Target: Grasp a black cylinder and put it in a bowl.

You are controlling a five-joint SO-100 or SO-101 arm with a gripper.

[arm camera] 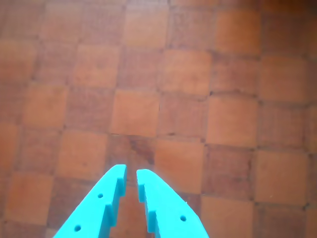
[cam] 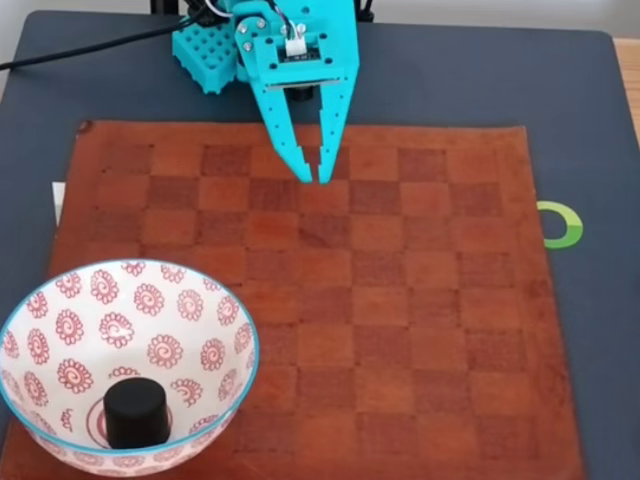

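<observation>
On the brown checker mat (cam: 400, 300), the black cylinder (cam: 136, 411) sits in the bowl (cam: 60, 300), and the empty gripper (cam: 316, 177), tips almost together, is well clear of it.

Hobby tabletop (leather checkerboard (cam: 400, 300))

Matte black cylinder (cam: 136, 412); white bowl (cam: 60, 300) with red spirals, light blue rim; brown checkered leather mat (cam: 420, 320); turquoise plastic end effector (cam: 315, 178); dark grey surface (cam: 580, 100).
</observation>
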